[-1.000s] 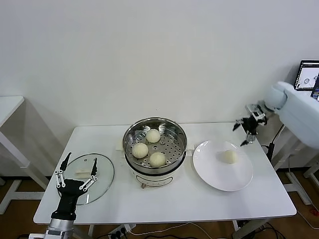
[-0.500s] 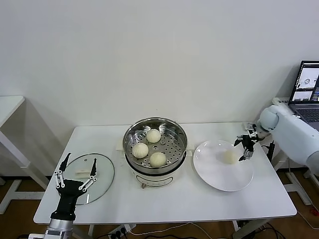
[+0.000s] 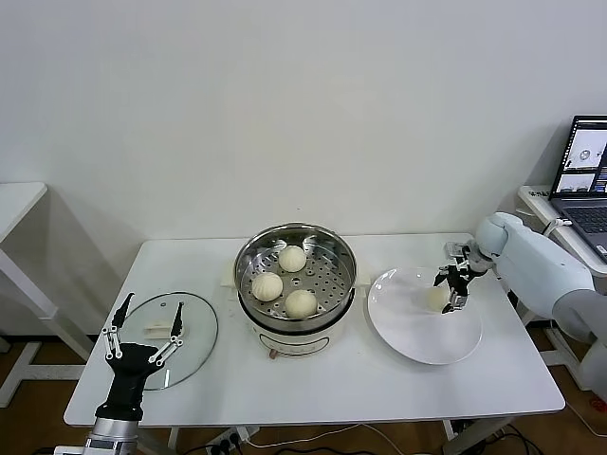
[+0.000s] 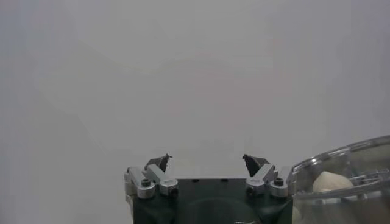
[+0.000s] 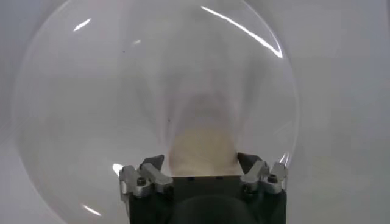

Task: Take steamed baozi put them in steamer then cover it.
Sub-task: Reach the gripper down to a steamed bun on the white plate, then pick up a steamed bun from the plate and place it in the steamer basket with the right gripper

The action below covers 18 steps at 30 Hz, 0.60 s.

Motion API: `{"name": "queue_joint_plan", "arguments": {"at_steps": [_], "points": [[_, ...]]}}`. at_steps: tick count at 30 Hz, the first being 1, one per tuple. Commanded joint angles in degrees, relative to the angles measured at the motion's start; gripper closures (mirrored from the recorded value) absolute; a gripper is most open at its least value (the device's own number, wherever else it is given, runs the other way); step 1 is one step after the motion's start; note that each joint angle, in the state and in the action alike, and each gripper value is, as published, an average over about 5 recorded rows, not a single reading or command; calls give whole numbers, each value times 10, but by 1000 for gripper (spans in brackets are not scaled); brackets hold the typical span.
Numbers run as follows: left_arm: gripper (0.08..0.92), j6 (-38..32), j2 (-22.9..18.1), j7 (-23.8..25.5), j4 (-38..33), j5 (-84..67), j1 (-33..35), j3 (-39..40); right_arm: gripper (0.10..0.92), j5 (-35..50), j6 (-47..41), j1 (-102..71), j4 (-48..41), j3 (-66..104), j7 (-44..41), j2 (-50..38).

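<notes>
Right gripper has descended onto the plate, jaws open astride the last baozi; centre, close gently, lift toward steamer at 9 o'clock

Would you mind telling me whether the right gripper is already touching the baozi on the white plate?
Cannot tell. In the right wrist view the right gripper straddles the baozi on the plate, fingers at its sides, but neither contact nor gap shows plainly.
</notes>
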Motion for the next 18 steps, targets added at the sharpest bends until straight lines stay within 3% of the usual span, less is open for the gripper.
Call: {"name": "queue_joint_plan", "arguments": {"at_steps": [1, 8, 13, 18], "points": [[177, -1, 0, 0, 2, 0, -1, 1, 228, -20, 5, -6, -17, 5, 4, 15], [177, -1, 0, 0, 4, 0, -2, 2, 331, -20, 10, 12, -4, 0, -4, 10], [177, -1, 0, 0, 4, 0, -4, 3, 368, -5, 10, 71, 48, -24, -56, -8], [177, 0, 2, -1, 4, 0, -6, 5, 370, 94, -21, 188, 151, -118, -148, -26]]}}
